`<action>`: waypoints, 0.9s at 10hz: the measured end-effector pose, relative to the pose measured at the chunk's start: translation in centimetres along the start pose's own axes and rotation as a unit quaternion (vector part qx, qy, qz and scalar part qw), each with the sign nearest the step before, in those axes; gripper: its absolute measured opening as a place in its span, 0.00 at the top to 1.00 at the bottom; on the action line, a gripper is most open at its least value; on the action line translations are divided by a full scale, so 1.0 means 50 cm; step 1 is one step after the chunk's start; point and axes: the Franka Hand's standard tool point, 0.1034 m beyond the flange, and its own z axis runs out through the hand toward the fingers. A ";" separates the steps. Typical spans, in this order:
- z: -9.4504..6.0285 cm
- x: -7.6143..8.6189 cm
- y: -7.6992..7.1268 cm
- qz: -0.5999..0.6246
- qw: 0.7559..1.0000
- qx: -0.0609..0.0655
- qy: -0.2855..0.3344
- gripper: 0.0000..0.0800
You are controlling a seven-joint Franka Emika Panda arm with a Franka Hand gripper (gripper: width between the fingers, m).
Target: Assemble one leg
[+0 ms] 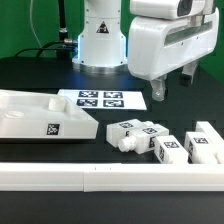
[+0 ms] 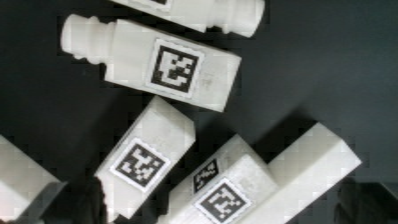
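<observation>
The gripper [image 1: 175,86] hangs at the exterior view's upper right, jaws apart and empty. Lower in the frame lies the leg [image 1: 135,137], with other legs [image 1: 172,148] packed close beside it.

The end effector [image 1: 175,86] hovers high, jaws apparently parted.

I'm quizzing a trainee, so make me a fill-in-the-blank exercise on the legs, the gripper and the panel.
1. The gripper holds ____.
2. The legs lie on the exterior view's ____ of the flat white panel.
3. The table is coloured ____.
Missing: nothing; right; black.
</observation>
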 end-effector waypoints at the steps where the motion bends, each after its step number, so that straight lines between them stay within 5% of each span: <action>1: 0.000 0.000 0.000 0.001 1.000 0.000 0.000 0.19; 9: 0.013 -0.015 0.016 0.078 0.997 0.001 -0.004 0.19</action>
